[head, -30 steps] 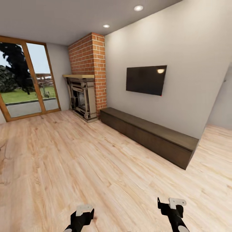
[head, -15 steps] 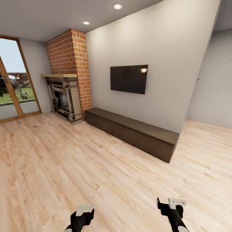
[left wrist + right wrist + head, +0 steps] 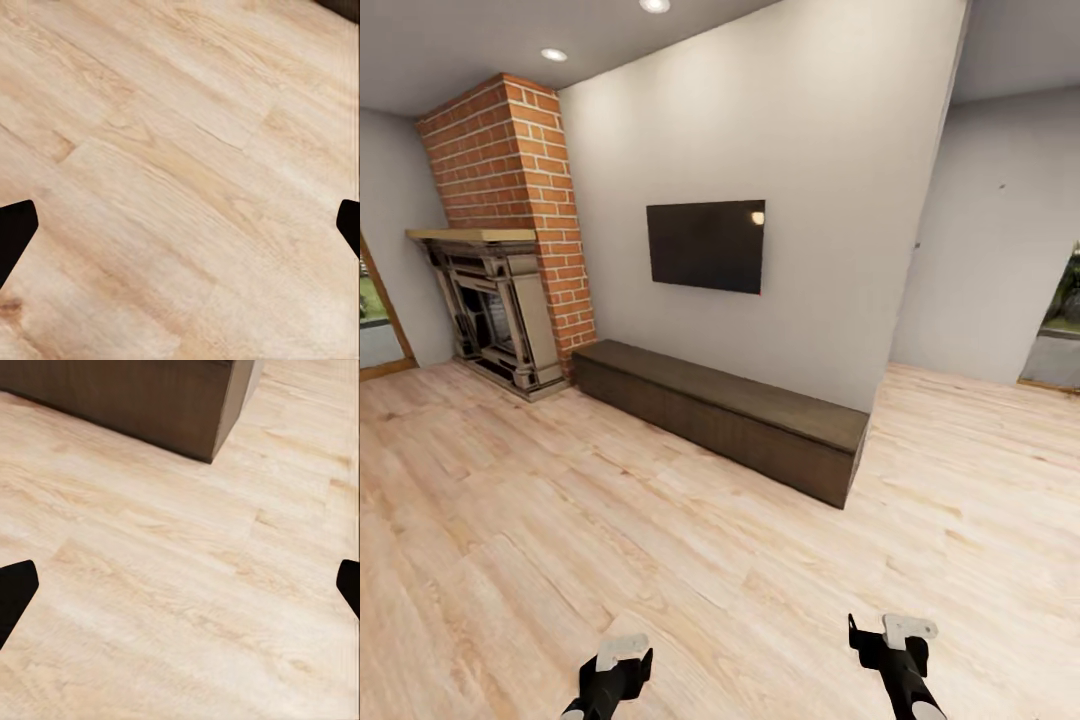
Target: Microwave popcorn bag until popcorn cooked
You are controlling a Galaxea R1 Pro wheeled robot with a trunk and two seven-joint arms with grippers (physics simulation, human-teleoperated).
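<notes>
Both claws hang low in front of the robot with nothing in them: the left claw and the right claw each show their dark fingertips far apart at the edges of their wrist views, so both stand wide. Below them lies the pale wood-plank floor. Ahead of the right claw and well apart from it runs a long, low dark-brown wooden cabinet against a plain grey wall, with a flat black television screen mounted above it. Further ahead, beyond the left claw, stands a red-brick chimney column with a grey stone fireplace at its foot.

None of the popcorn bag, the microwave or the light-grey surface is in view; this is a living room, not the kitchen, so the bag's place cannot be told from here.

By my judgement the step in hand is the drive toward the kitchen, with the pick-up not yet begun. The next move calls for steering the base past the end of the cabinet, perhaps through the opening beyond the right claw, until the surface with the bag comes into sight.
</notes>
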